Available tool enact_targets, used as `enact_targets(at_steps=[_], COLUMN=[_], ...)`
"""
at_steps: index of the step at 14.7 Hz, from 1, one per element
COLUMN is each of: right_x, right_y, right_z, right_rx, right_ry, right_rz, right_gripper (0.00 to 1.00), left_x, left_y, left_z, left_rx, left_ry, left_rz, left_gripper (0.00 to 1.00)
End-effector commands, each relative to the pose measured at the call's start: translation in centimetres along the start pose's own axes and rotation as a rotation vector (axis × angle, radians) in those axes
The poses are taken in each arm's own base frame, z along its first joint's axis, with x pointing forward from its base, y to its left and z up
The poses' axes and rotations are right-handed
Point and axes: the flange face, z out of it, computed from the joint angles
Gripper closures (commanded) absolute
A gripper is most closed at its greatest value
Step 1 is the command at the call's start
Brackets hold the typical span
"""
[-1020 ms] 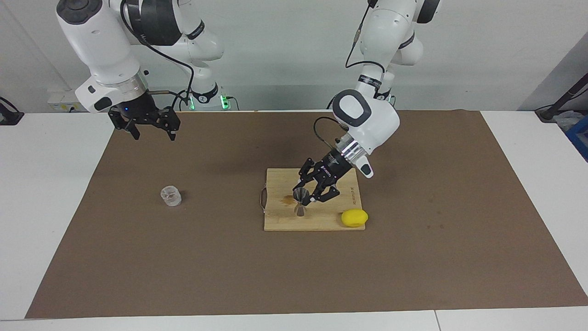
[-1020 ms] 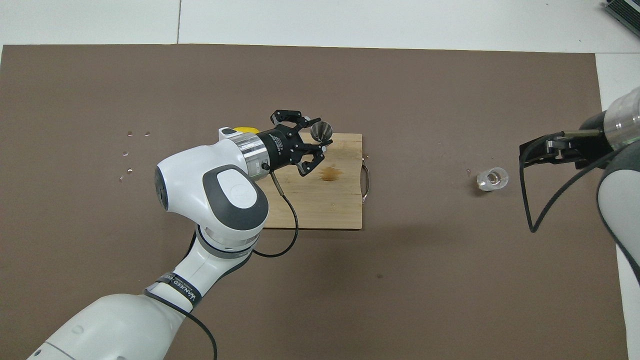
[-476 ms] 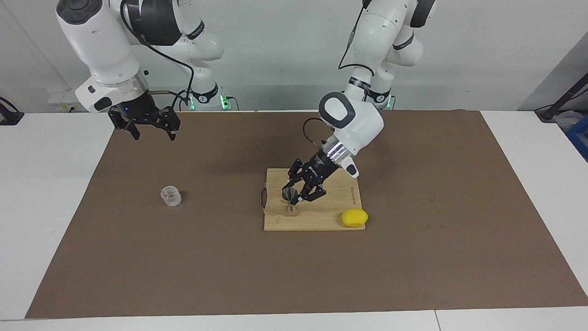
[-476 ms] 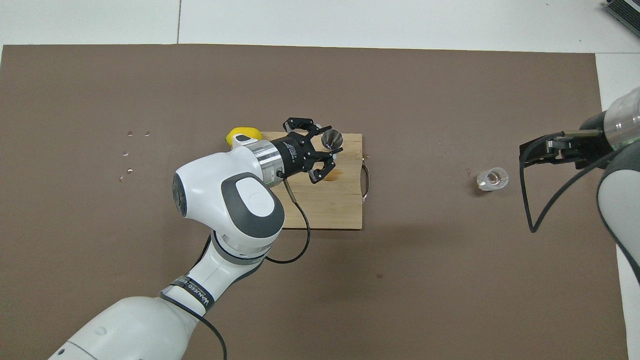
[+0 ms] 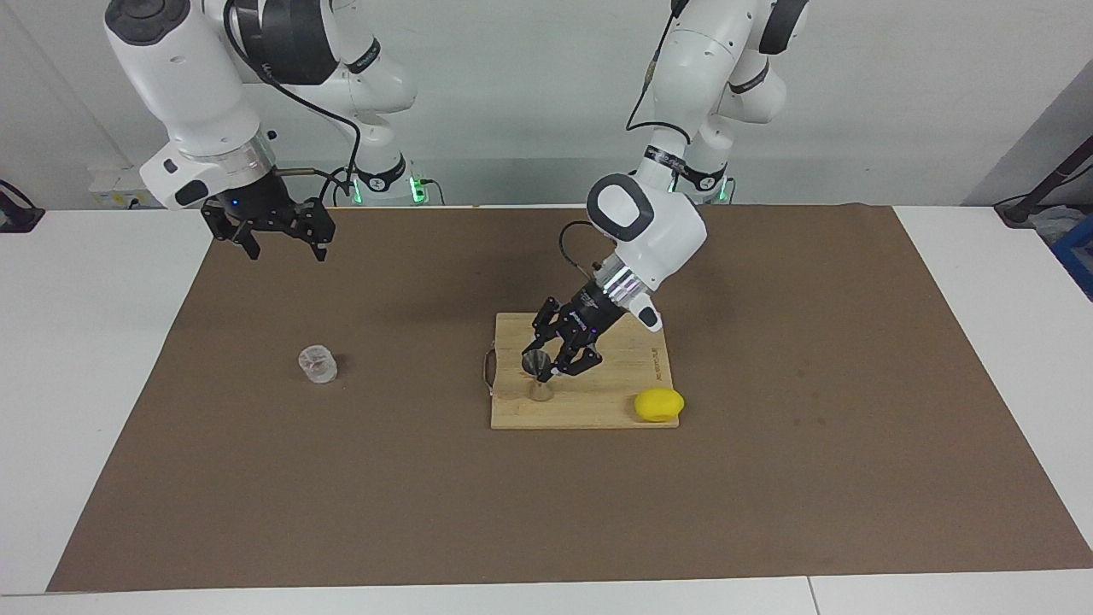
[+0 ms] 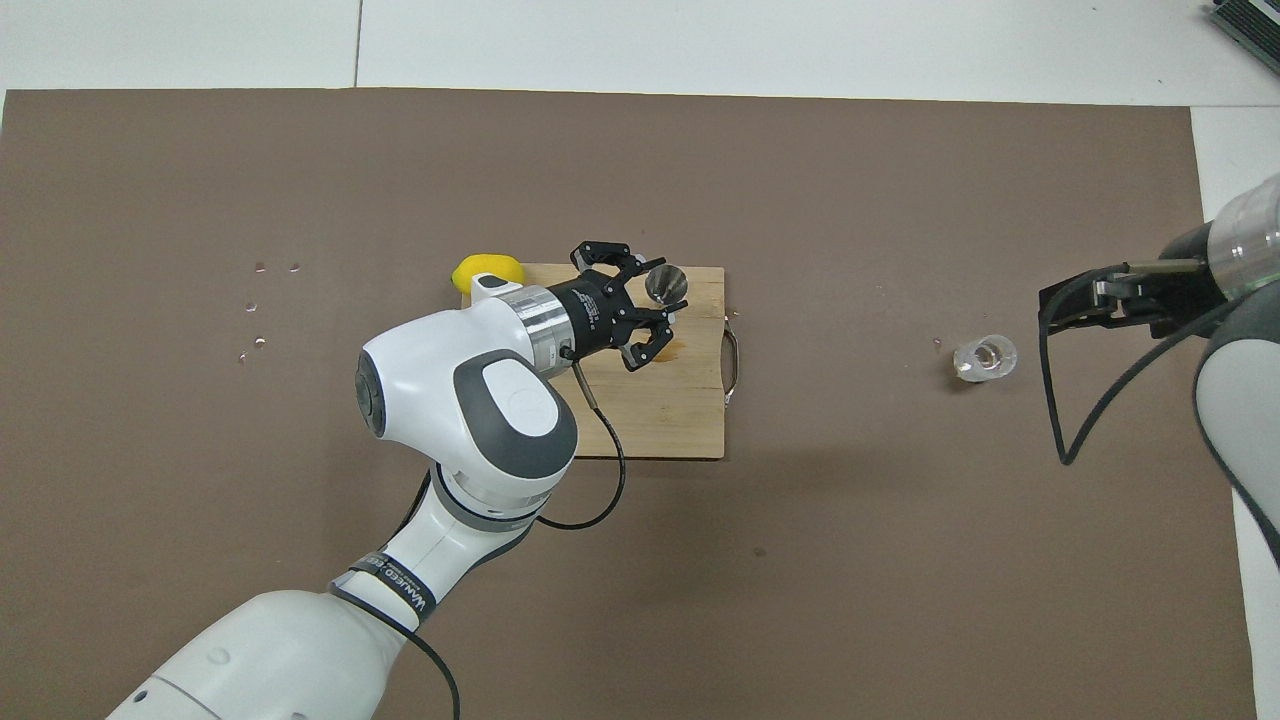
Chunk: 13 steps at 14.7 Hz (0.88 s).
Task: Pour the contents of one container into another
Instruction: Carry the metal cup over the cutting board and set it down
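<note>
The steel jigger (image 5: 537, 374) stands upright at the wooden board's (image 5: 632, 403) end toward the right arm. My left gripper (image 5: 548, 367) comes down at a slant and is shut on its upper cone. In the overhead view the jigger (image 6: 664, 282) sits at the tips of the left gripper (image 6: 662, 292). Whether its base touches the board I cannot tell. The clear glass tumbler (image 5: 318, 364) stands alone on the brown mat toward the right arm's end, also in the overhead view (image 6: 985, 358). My right gripper (image 5: 277, 242) (image 6: 1078, 305) waits open and empty in the air, over the mat beside the glass.
A yellow lemon (image 5: 658, 404) lies at the board's corner toward the left arm's end, farthest from the robots. A brown stain (image 6: 682, 348) marks the board (image 6: 660, 420), whose metal handle (image 6: 733, 352) faces the glass. Small droplets (image 6: 255, 300) dot the mat.
My left gripper has carried the jigger across the board toward the right arm's end, most of it in the first half second. The right arm and the glass have not moved.
</note>
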Motion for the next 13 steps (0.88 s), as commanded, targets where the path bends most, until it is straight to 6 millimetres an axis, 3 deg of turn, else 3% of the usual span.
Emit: enact_targets(at_steps=[1,7,10,13], right_x=[-0.6,-0.6,-0.6,-0.6], right_y=[0.2,0.3,0.2,0.4], right_z=[-0.1,-0.1,-0.1,-0.1], right_rx=[0.008,0.008,0.008,0.007], right_ry=[0.002,0.002,0.002,-0.002], right_rz=[0.022,0.024,0.022,0.026], right_gripper=[0.00,0.00,0.00,0.00], left_x=[0.2,0.3,-1.7,-4.2], left_y=[-0.1,0.0,-0.7,-1.7], left_z=[0.2,-0.2,-1.6,-4.9], left_rx=[-0.018,-0.009,0.008,0.066], left_ry=[0.006,0.017,-0.008,-0.053], left_rz=[-0.011,0.010,0.040,0.091], left_gripper=[0.01,0.00,0.00,0.00])
